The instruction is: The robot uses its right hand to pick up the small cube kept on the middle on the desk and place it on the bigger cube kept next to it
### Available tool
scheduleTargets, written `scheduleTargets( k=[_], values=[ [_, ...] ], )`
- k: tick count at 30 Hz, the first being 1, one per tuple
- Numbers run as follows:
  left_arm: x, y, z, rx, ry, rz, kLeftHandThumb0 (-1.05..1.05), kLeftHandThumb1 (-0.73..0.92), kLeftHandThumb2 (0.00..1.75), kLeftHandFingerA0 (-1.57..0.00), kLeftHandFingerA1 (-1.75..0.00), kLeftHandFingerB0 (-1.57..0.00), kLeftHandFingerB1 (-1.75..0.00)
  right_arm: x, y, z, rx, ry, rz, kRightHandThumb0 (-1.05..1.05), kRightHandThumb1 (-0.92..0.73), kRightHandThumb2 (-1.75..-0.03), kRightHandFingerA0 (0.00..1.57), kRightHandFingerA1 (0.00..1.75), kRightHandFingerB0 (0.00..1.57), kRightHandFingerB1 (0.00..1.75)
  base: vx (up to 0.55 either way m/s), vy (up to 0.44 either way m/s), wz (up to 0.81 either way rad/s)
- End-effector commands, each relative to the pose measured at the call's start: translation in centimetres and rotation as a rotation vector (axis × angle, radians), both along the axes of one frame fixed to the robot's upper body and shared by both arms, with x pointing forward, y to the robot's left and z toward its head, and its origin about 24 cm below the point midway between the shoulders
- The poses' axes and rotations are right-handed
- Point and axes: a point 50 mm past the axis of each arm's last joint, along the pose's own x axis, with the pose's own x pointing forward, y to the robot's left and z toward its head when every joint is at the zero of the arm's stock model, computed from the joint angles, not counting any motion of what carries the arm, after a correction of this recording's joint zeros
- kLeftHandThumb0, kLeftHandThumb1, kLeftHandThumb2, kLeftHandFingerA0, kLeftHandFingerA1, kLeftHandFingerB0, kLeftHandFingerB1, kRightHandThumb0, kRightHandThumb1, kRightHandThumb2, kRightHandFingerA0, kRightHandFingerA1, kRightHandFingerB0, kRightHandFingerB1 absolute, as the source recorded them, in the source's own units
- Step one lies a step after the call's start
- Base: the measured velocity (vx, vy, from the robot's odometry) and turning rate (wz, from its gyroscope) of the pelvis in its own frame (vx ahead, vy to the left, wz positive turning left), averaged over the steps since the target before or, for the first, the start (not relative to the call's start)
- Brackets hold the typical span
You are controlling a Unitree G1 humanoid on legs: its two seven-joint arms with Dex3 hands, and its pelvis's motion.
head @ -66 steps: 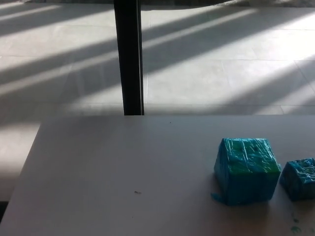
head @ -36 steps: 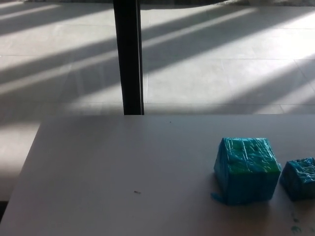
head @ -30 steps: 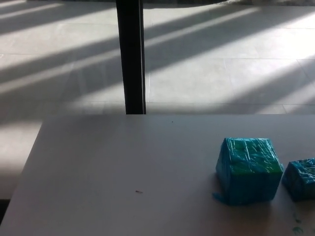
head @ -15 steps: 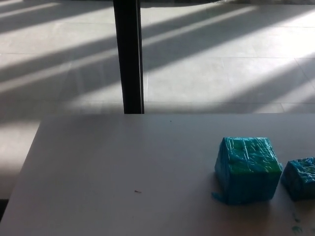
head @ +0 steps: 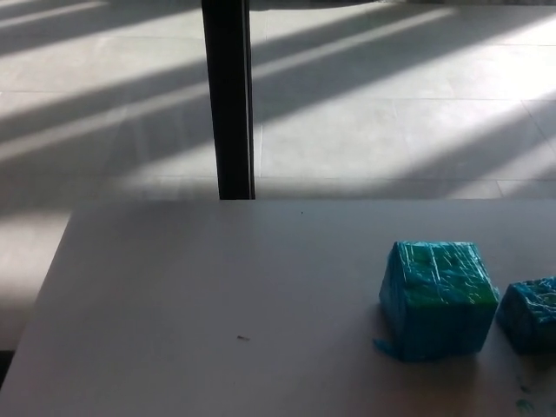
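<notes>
I'm seeing no hand in frame — small cube (head: 530,314) sitting cut off at right edge, just beside bigger cube (head: 436,299) on tabletop (head: 217,321).

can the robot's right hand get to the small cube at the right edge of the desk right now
Probably yes. The small cube sits on the robot's right, beside the bigger cube, with nothing on or over it. No hand is in view yet.
</notes>
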Motion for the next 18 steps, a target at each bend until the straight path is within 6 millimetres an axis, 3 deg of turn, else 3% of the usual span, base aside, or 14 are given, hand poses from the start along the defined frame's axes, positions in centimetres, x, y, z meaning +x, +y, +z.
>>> scheduleTargets(
  k=[1,2,3,4,5,6,7,13,14,15,16,17,18],
  values=[
    [-0.2,0.5,0.5,0.013,0.009,0.001,-0.72,0.8,0.64,-0.45,-0.62,-0.45,-0.47,0.9,0.2,0.2,-0.139,0.014,0.041,-0.4,-0.65,-0.59,0.46,0.63,0.43,0.41,0.0,0.0,0.0],
    [-0.2,0.5,0.5,0.01,0.006,0.003,-0.73,0.8,0.64,-0.46,-0.63,-0.43,-0.46,1.1,0.2,0.3,-0.148,0.017,0.04,-0.45,-0.53,-0.83,0.45,0.67,0.4,0.52,0.0,0.0,0.0],
    [-0.1,0.5,0.5,0.009,0.004,0.003,-0.73,0.8,0.64,-0.46,-0.63,-0.43,-0.46,1.3,0.3,0.3,-0.154,0.021,0.036,-0.45,-0.53,-0.83,0.45,0.67,0.4,0.52,0.0,0.0,0.0],
    [-0.1,0.5,0.4,-0.002,-0.008,0.02,-0.72,0.78,0.63,-0.47,-0.66,-0.42,-0.47,1.8,0.4,0.4,-0.179,0.028,0.038,-0.4,-0.65,-0.59,0.43,0.71,0.45,0.4,0.0,0.0,0.0],
    [-0.1,0.5,0.4,-0.011,-0.019,0.034,-0.72,0.78,0.63,-0.47,-0.66,-0.42,-0.47,1.9,0.4,0.4,-0.18,0.025,0.037,-0.4,-0.65,-0.59,0.43,0.71,0.45,0.4,0.0,0.0,0.0],
    [-0.1,0.5,0.4,-0.007,-0.011,0.026,-0.72,0.79,0.63,-0.48,-0.64,-0.41,-0.45,2.1,0.3,0.6,-0.193,0.023,0.039,-0.41,-0.64,-0.59,0.43,0.78,0.45,0.4,0.0,0.0,0.0],
    [-0.1,0.5,0.4,0.003,-0.003,0.024,-0.73,0.79,0.63,-0.5,-0.64,-0.43,-0.45,2.2,0.3,0.8,-0.207,0.016,0.041,-0.46,-0.51,-0.84,0.45,0.76,0.39,0.53,0.0,0.0,0.0],
    [-0.1,0.4,0.4,0.015,0.006,-0.002,-0.73,0.8,0.64,-0.46,-0.61,-0.41,-0.45,3.2,0.4,2.4,-0.284,-0.024,0.064,-0.52,-0.5,-0.85,0.43,0.73,0.38,0.52,0.0,0.0,0.0],
    [-0.1,0.4,0.4,0.014,0.006,0.0,-0.72,0.8,0.64,-0.47,-0.61,-0.43,-0.46,3.3,0.4,2.7,-0.363,-0.007,0.071,-0.64,-0.65,-0.6,0.25,0.61,0.38,0.34,0.0,0.0,0.0],
    [-0.1,0.4,0.4,0.012,0.004,0.004,-0.72,0.8,0.64,-0.47,-0.61,-0.43,-0.46,3.4,0.4,3.0,-0.476,0.017,0.075,-0.64,-0.65,-0.6,0.25,0.61,0.38,0.34,0.0,0.0,0.0],
    [-0.1,0.4,0.4,0.015,0.007,-0.023,-0.74,0.81,0.64,-0.43,-0.61,-0.4,-0.45,3.4,0.5,3.2,-0.599,0.032,0.104,-0.81,-0.54,-0.9,0.03,0.52,0.18,0.43,0.0,0.0,0.0],
    [-0.1,0.4,0.4,0.019,0.012,-0.013,-0.74,0.8,0.64,-0.46,-0.61,-0.42,-0.45,3.4,0.5,3.2,-0.622,0.037,0.117,-0.81,-0.51,-0.92,0.0,0.33,0.18,0.42,0.0,0.0,0.0],
    [-0.1,0.4,0.3,0.016,0.009,-0.005,-0.73,0.8,0.64,-0.49,-0.63,-0.43,-0.46,3.4,0.6,3.3,-0.64,0.046,0.124,-0.91,-0.55,-0.92,0.08,0.1,0.17,0.38,0.0,0.0,0.0]
  ],
)
